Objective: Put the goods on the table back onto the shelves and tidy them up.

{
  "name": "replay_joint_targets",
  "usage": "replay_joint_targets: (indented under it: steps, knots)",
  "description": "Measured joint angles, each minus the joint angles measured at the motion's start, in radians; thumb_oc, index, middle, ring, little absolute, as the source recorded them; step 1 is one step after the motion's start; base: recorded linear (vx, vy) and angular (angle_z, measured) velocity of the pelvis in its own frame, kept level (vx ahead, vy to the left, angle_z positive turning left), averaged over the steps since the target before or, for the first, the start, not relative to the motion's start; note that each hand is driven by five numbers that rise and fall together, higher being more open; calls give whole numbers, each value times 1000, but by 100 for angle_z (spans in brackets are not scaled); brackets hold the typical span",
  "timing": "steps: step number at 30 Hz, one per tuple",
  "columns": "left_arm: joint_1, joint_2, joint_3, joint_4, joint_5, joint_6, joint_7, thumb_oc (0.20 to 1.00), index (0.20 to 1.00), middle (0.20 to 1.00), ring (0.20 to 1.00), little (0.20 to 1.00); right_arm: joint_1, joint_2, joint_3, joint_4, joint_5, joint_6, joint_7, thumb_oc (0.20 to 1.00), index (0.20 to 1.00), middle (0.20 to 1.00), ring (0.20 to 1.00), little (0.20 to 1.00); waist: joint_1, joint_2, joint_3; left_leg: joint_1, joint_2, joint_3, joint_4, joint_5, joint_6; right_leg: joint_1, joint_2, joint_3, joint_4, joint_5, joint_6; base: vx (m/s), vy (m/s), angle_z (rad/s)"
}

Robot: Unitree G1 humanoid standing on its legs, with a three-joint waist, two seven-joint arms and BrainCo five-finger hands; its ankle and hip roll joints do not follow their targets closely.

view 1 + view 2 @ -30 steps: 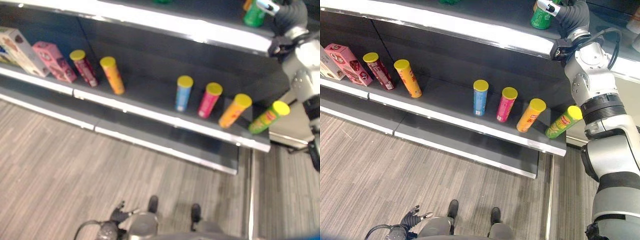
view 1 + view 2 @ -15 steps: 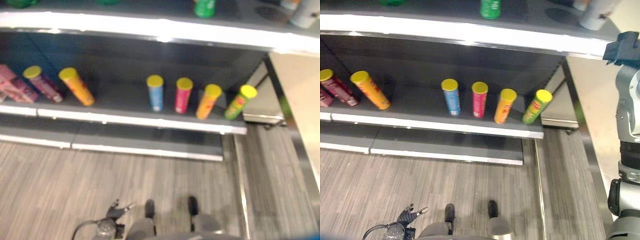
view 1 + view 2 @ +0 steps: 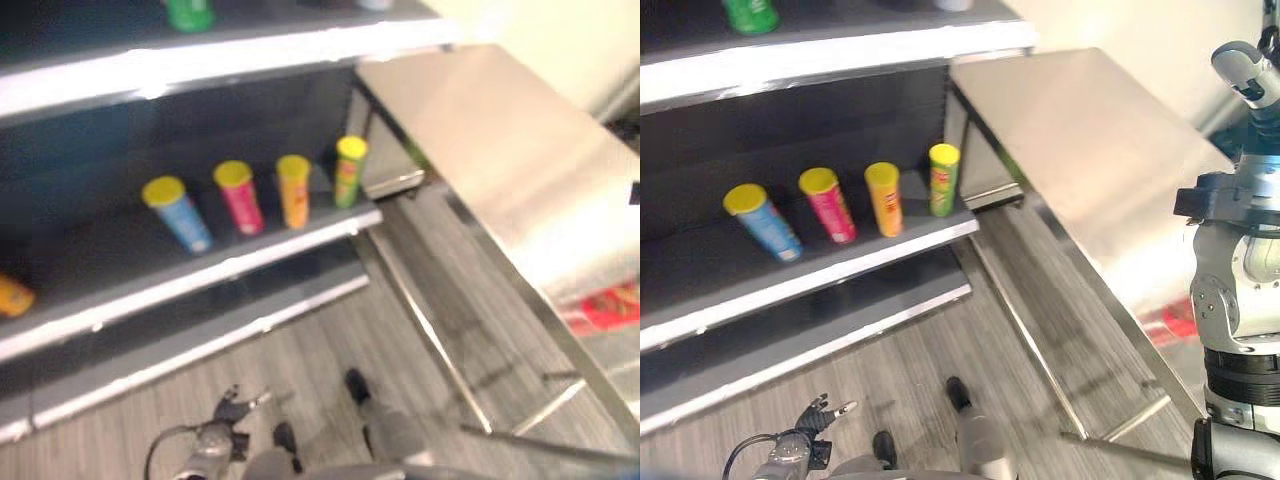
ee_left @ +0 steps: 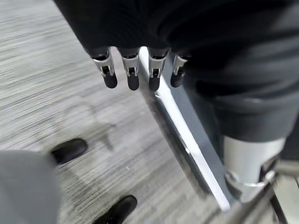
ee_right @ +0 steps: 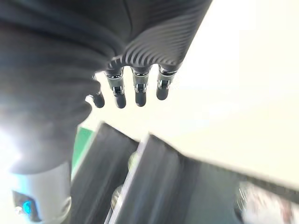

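I am watching both hands hanging slack and empty, left hand (image 4: 135,70) low, right hand (image 5: 133,88) raised, with the red packet (image 3: 615,303) on the surface (image 3: 500,150) below the right hand, risking a blind, clumsy reach that knocks it off.

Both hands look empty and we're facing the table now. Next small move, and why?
Probably reach the right hand down toward the red packet at the steel table's near edge. Both hands hang open holding nothing, the left hand low over the floor, and the four tubes already stand on the shelf, so that packet looks like the remaining item within view.
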Motion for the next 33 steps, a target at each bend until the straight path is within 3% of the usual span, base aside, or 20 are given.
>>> replay_joint_targets:
  steps: [3,4,5,6,7,8,9,10,11,13,15,19,21,22,23,25,26,29,30,33]
  knots:
    - [3,7,27,8,-1,4,0,1000,1000,1000,1000,1000,2,-29,-17,1,-29,-2,-18,1000,1000,1000,1000,1000,13,25,8,3,60,36,3,2,-18,-15,-25,-99,95,-49,-10,-102,-39,-47]
    - [3,17,25,5,-1,3,0,1000,1000,1000,1000,1000,4,-40,-25,0,-40,-1,-28,1000,1000,1000,1000,1000,14,4,-1,13,62,47,6,0,-32,-5,-37,-100,99,-33,-2,-108,-57,-45]
    - [4,27,25,9,-1,7,1,1000,1000,1000,1000,1000,-2,-49,-40,2,-56,-3,-35,1000,1000,1000,1000,1000,16,-14,4,1,57,36,45,-14,-48,26,-31,-81,70,25,-13,-112,-69,-51]
    - [4,25,27,7,-1,10,4,1000,1000,1000,1000,1000,-11,-48,-38,8,-56,-4,-41,1000,1000,1000,1000,1000,19,-5,3,-24,72,27,64,-22,-39,0,-12,-79,70,59,-10,-79,-108,-103]
    - [-1,20,22,-3,-1,13,2,1000,1000,1000,1000,1000,-37,-60,-32,50,-57,-3,-49,1000,1000,1000,1000,1000,19,13,5,-80,46,-20,91,-71,2,-40,31,-46,-10,191,96,-69,-104,-140]
    - [-2,18,26,-10,-1,12,-1,1000,1000,1000,1000,1000,-52,-66,-34,77,-56,1,-54,1000,1000,1000,1000,1000,32,21,8,-99,36,-36,90,-67,19,-48,44,-27,-57,249,53,-21,-99,-150]
    - [-10,20,59,2,-1,15,-5,1000,1000,1000,1000,1000,-27,-72,-53,91,-57,3,-75,1000,1000,1000,1000,1000,25,17,16,-105,64,-9,99,-42,-7,-46,36,-70,-37,179,41,-5,-98,-83]
    - [-23,2,92,-6,-1,17,-5,1000,1000,1000,1000,1000,44,-99,-108,90,-79,4,-94,1000,1000,1000,1000,1000,18,23,15,-101,79,-9,94,-38,-13,-27,8,-166,42,72,-24,10,-214,-65]
    - [-21,-1,104,-5,-1,10,-5,1000,1000,1000,1000,1000,74,-120,-148,83,-107,7,-113,1000,1000,1000,1000,1000,26,35,10,-81,99,11,71,-30,-31,27,-39,-219,63,27,-14,4,-190,-54]
    - [-15,24,104,-4,-1,12,-3,1000,1000,1000,1000,1000,94,-130,-205,64,-128,-1,-130,1000,1000,1000,1000,1000,30,13,-13,-85,106,26,77,-30,-67,102,-96,-202,-7,-18,30,99,-181,-50]
    - [-17,19,120,-5,-1,15,4,1000,1000,1000,1000,1000,139,-136,-252,80,-130,2,-137,1000,1000,1000,1000,1000,17,35,-17,-77,151,17,32,11,-116,103,-41,-202,-38,-9,0,150,-139,-10]
    - [11,-19,98,-8,1,16,2,1000,1000,1000,1000,1000,215,-142,-321,79,-61,2,-119,1000,1000,1000,1000,1000,0,66,-30,-36,215,17,-22,53,-158,114,29,-195,-37,-18,-48,132,-140,-7]
    - [25,-21,98,-14,1,18,-3,1000,1000,1000,1000,1000,287,-138,-344,81,-28,2,-93,1000,1000,1000,1000,1000,4,47,-29,-28,229,12,36,46,-163,138,45,-191,-37,-22,-54,-9,-10,-25]
    - [39,-14,97,-13,1,20,-5,1000,1000,1000,1000,1000,267,-138,-303,107,11,-5,-70,1000,1000,1000,1000,1000,6,22,-22,-50,236,-29,121,25,-183,130,55,-146,-22,-24,-63,22,59,-91]
    - [45,-10,89,-13,1,21,-7,1000,1000,1000,1000,1000,263,-146,-246,125,44,9,-37,1000,1000,1000,1000,1000,29,2,-28,-51,209,-140,140,8,-195,124,50,-110,-19,-19,-66,13,70,-101]
    - [30,-13,46,-5,1,23,-22,1000,1000,1000,1000,1000,270,-184,-206,151,58,48,31,1000,1000,1000,1000,1000,22,5,-30,-61,132,-310,138,-47,-179,103,48,-60,-23,-14,-61,-6,69,-69]
    - [31,-13,45,-5,1,22,-30,1000,1000,1000,1000,1000,270,-195,-185,163,66,72,54,1000,1000,1000,1000,1000,23,10,-27,-56,117,-331,113,-65,-150,99,48,-59,-22,4,-52,-58,193,-26]
    - [7,18,16,-4,4,22,-37,1000,1000,1000,1000,1000,243,-175,-46,188,54,120,117,1000,1000,1000,1000,1000,16,-48,-51,-34,51,-255,84,-63,-110,53,-8,15,-39,18,-25,-60,221,-59]
    - [3,19,16,-4,4,21,-37,1000,1000,1000,1000,1000,236,-175,-19,184,44,127,129,1000,1000,1000,1000,1000,17,-51,-48,-38,38,-238,95,-67,-100,48,-22,21,-46,17,-25,-44,152,-115]
    - [12,27,21,-3,10,21,-36,1000,1000,1000,1000,1000,207,-165,97,196,3,151,167,1000,1000,1000,1000,1000,24,-32,-36,-37,26,-147,93,-61,-53,28,-70,-22,-32,-14,34,-66,68,-71]
